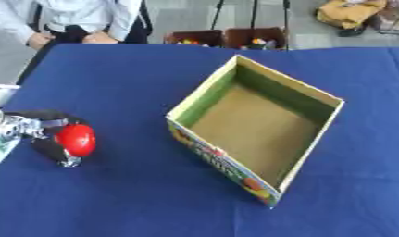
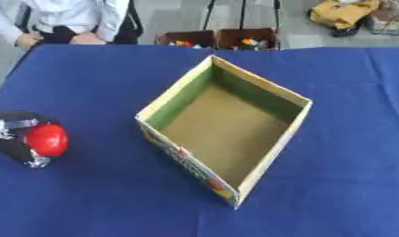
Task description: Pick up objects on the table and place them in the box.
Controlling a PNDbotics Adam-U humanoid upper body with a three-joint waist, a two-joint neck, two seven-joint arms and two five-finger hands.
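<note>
My left hand (image 1: 46, 134) comes in from the left edge with its two jaws round a red round object (image 1: 77, 139). It is over the blue table (image 1: 113, 83), to the left of the box. The cardboard box (image 1: 315, 139) stands open in the middle, turned at an angle, with printed colours on its front wall; I see nothing inside it. My right hand shows in neither view.
Two small brown bins (image 1: 227, 38) with coloured items stand beyond the table's far edge. A yellow bag (image 1: 348, 11) lies on the floor at the far right. A white and green thing (image 1: 1, 139) shows at the left edge.
</note>
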